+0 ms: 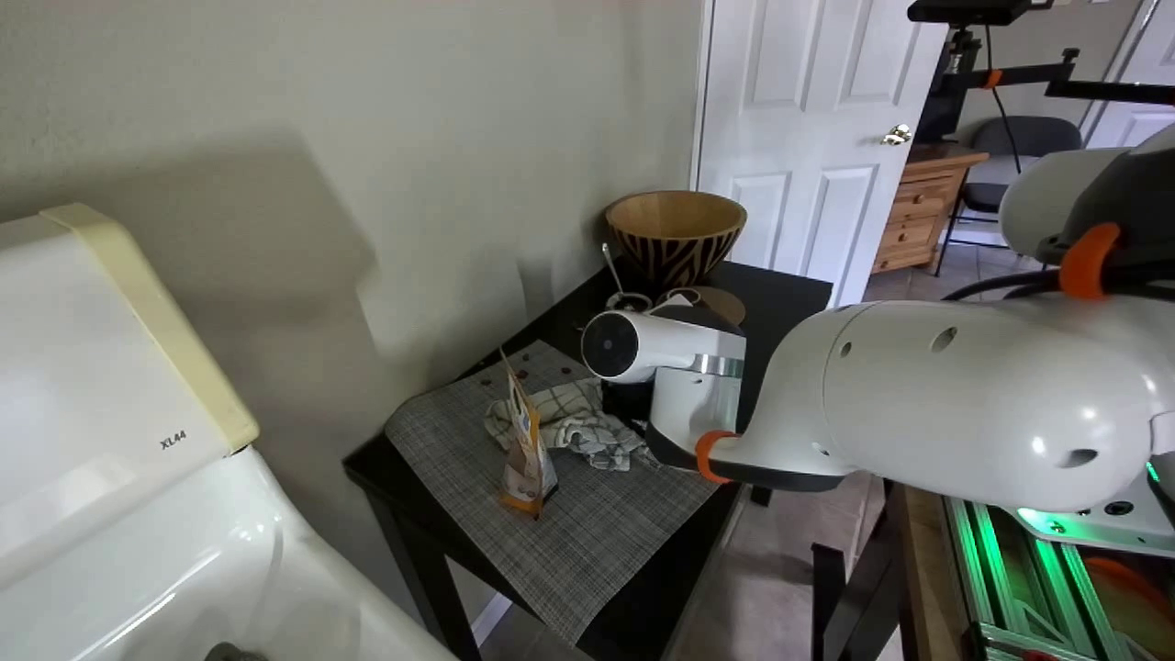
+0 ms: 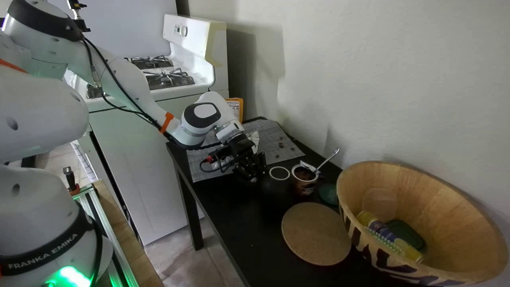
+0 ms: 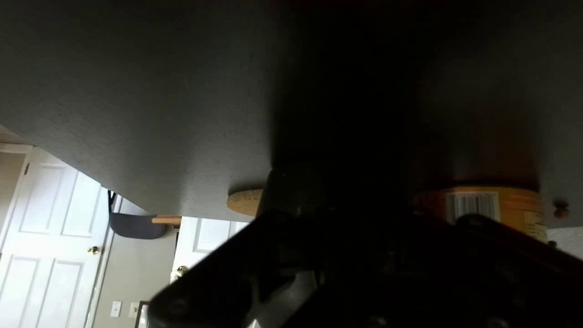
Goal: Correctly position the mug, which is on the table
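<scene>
The small dark mug stands upside down on the black table, the pale ring of its base facing up. In the wrist view the mug is a dark shape close in front of the jaws, and that picture stands upside down. My gripper is low over the table, right beside the mug on the grey placemat's side. The jaws are nearly black in the wrist view, so I cannot tell whether they hold the mug. In an exterior view the arm hides the gripper.
An open cup with a spoon stands close beside the mug. A round cork mat and a large patterned bowl lie beyond. A snack bag and a crumpled cloth are on the placemat. The wall runs behind.
</scene>
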